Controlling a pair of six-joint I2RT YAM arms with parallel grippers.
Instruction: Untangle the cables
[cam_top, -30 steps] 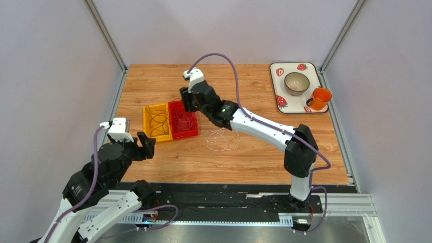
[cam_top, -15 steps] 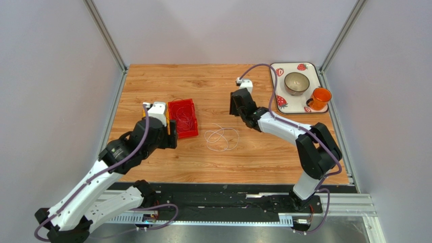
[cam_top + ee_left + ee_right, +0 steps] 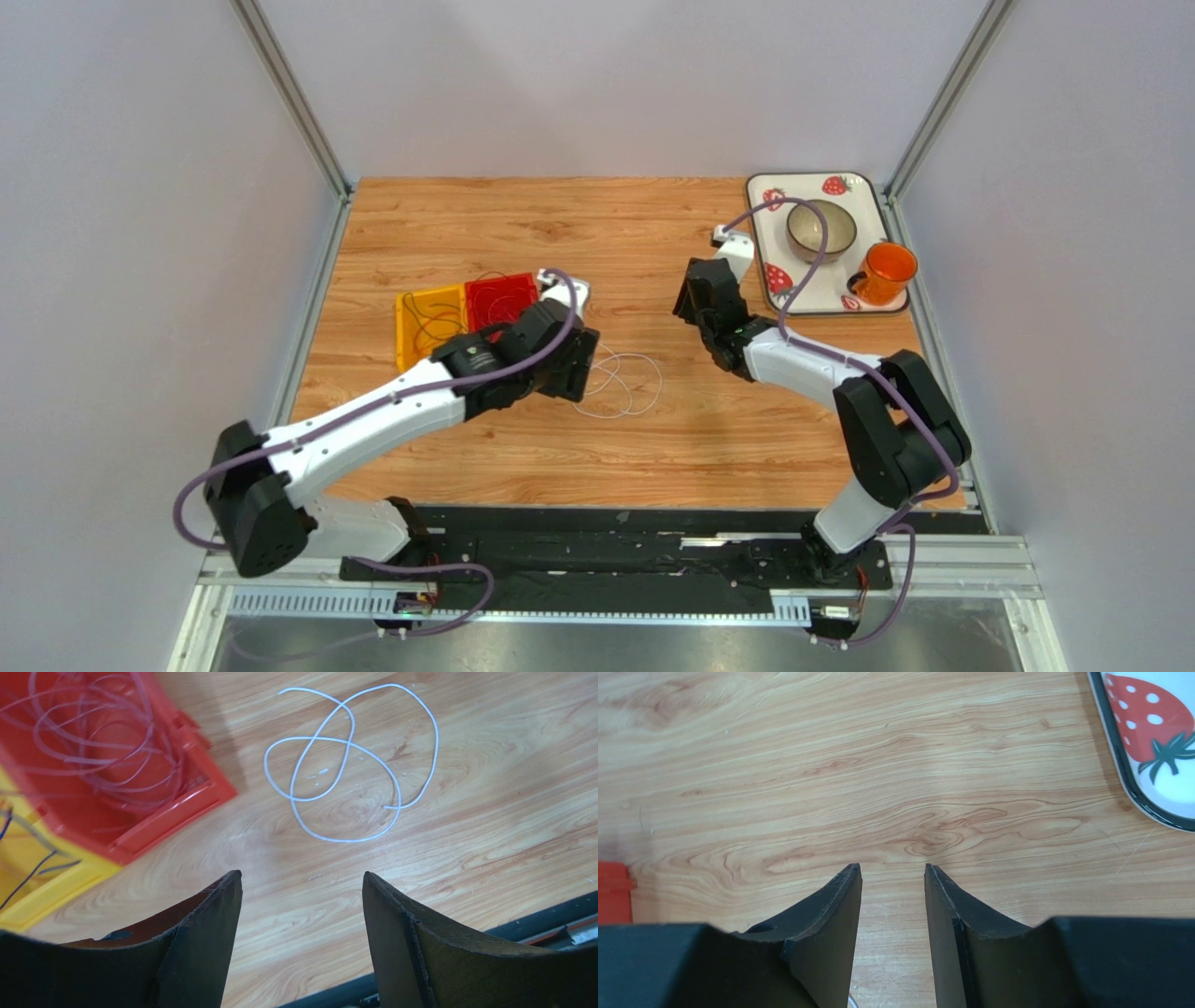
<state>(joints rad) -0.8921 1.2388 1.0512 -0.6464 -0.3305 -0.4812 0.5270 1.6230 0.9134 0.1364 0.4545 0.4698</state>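
White cable (image 3: 349, 742) just beyond left hand (image 3: 300, 876)

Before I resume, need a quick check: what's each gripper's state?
Left gripper: open, holding nothing.
Right gripper: open, holding nothing.

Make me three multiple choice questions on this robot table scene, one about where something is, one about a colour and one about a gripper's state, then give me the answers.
1. Where does the thin white looped cable lie?
A. inside the red plastic bin
B. on the bare wooden table
C. inside the yellow plastic bin

2. What colour is the cup on the strawberry-print tray?
A. orange
B. blue
C. green

3. What state is the left gripper in?
A. shut on the white cable
B. open, holding nothing
C. shut on the red bin's rim

Answers:
1 B: its loops rest on the wood, outside both bins.
2 A: the cup is plainly orange.
3 B: its fingers stand apart with only table showing between them.
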